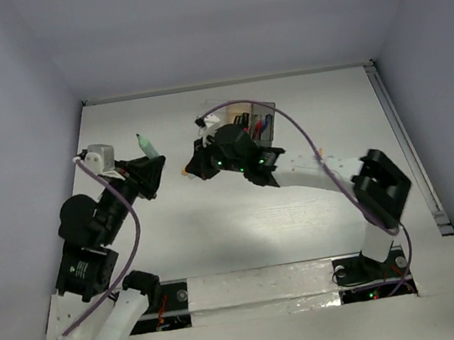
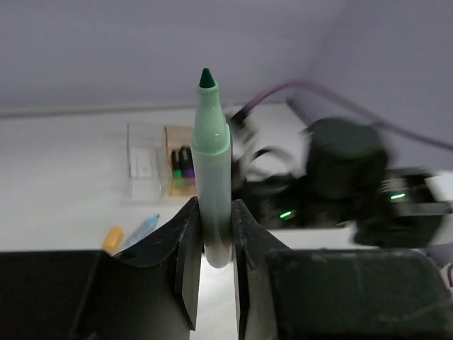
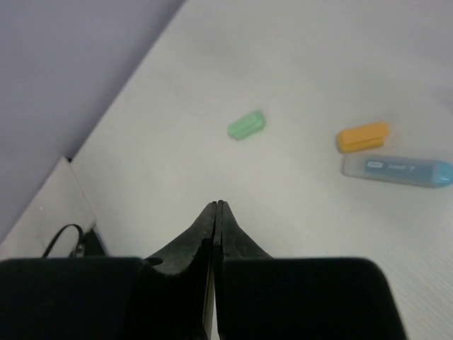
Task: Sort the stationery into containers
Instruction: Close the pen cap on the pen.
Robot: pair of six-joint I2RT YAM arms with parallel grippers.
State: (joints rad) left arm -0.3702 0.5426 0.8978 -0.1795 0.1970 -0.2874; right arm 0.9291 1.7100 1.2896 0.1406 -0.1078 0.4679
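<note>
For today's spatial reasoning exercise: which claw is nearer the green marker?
Left. The left claw grips the green marker; the right claw, shut and empty, sits apart to the marker's right.

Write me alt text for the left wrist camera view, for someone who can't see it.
The left gripper holds a pale green marker upright between its jaws, dark tip uncapped. Behind it on the white table sit a clear box and a tan box holding markers, with the right arm blurred alongside.

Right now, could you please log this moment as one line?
left gripper: shut on pale-green plastic marker, tip up | right gripper: shut, empty | lying loose ahead: small green piece, short orange piece, light-blue tube
</note>
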